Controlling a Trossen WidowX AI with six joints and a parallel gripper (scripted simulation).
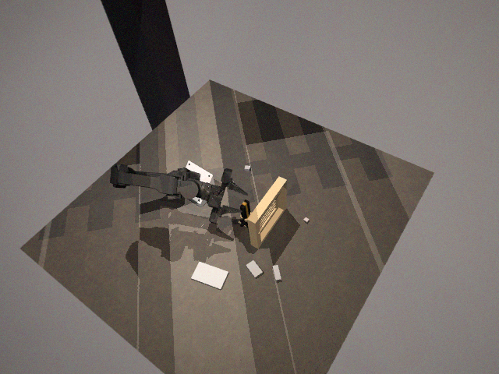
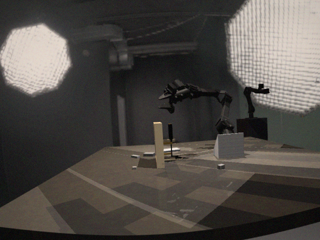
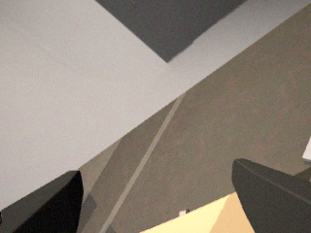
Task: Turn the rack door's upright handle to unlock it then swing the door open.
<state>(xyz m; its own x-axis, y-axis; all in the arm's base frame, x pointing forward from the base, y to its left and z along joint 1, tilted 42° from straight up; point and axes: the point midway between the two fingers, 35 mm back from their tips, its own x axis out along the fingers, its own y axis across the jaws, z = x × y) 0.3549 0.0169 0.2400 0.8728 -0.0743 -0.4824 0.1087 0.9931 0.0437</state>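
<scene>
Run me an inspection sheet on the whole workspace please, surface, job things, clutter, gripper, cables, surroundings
Surface: patchwork brown table, shadows across it.
Job's things: tan rack frame upright; black handle upright beside it. Lock state: cannot tell.
Clutter: flat white slab, several small white blocks; white wedge near the arm.
Gripper: open, raised above the handle, holding nothing.
Cables: nothing seen on the table.
Surroundings: bright lamps, dark wall, second arm on a black pedestal.
</scene>
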